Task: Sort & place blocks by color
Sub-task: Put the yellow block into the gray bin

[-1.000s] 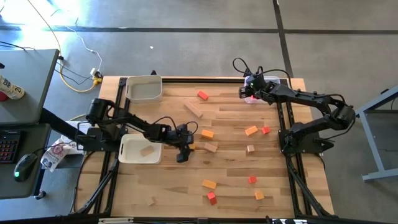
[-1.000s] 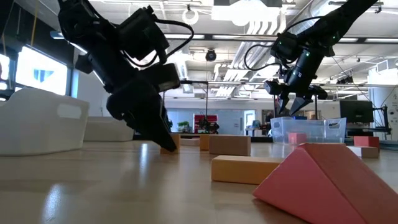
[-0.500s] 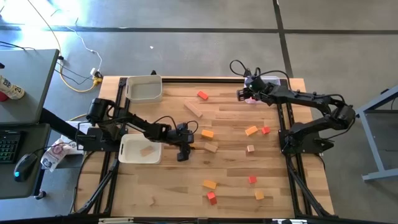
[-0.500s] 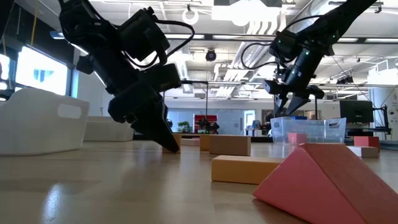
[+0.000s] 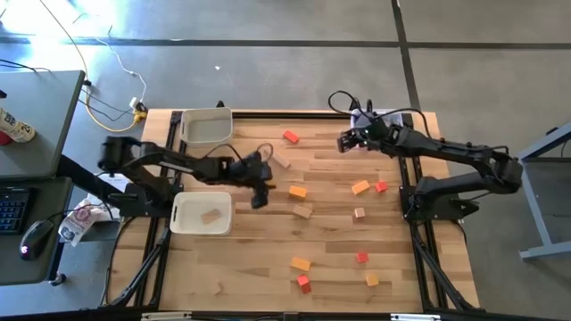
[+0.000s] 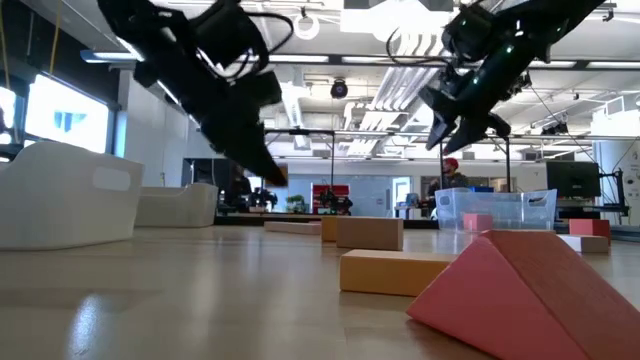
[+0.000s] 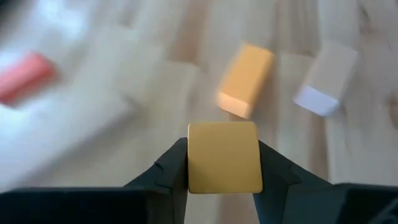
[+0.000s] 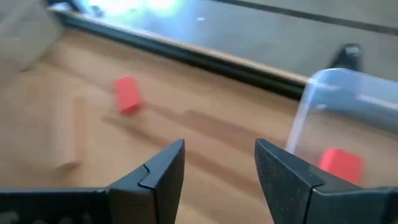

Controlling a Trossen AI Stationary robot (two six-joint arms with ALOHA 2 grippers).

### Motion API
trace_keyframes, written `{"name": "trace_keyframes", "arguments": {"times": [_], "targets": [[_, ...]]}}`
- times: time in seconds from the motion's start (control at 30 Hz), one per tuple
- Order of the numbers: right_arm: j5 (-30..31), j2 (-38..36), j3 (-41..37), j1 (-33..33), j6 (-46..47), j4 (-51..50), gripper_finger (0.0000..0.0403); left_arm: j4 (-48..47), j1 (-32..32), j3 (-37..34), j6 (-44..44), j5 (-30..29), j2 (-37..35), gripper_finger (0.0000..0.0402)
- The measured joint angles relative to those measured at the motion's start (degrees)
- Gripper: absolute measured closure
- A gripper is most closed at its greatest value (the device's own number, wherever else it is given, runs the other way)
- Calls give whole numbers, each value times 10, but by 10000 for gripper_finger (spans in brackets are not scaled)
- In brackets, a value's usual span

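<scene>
An orange block (image 7: 224,157) sits clamped in the left gripper (image 7: 222,163), lifted above the table (image 5: 330,245) for carrying to a bin. The right gripper (image 8: 219,163) hangs empty, fingers spread, near the clear bin (image 8: 348,118).

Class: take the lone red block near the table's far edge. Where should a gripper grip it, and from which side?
Come straight down from above and close the jaws across the shorter width of the red block. It lies flat with bare wood all round, and the open right gripper is the nearer one.
</scene>
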Motion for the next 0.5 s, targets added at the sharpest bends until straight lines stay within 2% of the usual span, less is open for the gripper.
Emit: {"name": "trace_keyframes", "arguments": {"times": [0.3, 0.5], "targets": [[-86, -10, 0, 73, 26, -22, 222, -97, 68, 0, 53, -131, -130, 292], [-103, -10, 0, 125, 95, -71, 222, -150, 128, 0, 16, -191, -181, 292]]}}
